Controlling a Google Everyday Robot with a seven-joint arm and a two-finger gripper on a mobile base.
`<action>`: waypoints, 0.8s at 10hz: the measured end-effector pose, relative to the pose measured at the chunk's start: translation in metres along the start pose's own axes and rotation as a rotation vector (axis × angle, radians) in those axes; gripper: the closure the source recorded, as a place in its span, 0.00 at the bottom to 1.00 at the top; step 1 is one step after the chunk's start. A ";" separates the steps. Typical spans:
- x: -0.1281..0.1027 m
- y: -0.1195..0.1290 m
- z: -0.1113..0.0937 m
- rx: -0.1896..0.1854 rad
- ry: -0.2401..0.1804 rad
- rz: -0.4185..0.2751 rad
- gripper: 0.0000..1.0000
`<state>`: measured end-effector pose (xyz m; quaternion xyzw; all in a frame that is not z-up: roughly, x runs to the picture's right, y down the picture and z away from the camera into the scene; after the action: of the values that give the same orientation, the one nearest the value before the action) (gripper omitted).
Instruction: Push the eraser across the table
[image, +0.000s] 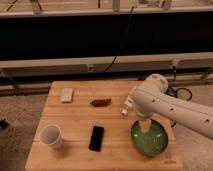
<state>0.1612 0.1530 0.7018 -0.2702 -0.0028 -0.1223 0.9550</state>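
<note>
The eraser (96, 138) lies flat near the front edge of the tabletop (75, 117), just right of the white cup (51, 136) and left of the green bowl (152, 142). The pincer (145, 126) hangs over the bowl's rim, well apart from the eraser; whether it is spread or pressed together cannot be told. A beige block (66, 95) and a reddish-brown item (101, 102) sit farther back.

Hand (145, 126) over green bowl (158, 143)
</note>
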 end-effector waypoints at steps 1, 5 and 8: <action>-0.005 0.000 0.005 -0.001 0.002 -0.018 0.20; -0.020 0.001 0.015 -0.010 -0.001 -0.081 0.20; -0.030 0.001 0.025 -0.018 -0.004 -0.111 0.20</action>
<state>0.1337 0.1735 0.7202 -0.2782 -0.0184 -0.1748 0.9443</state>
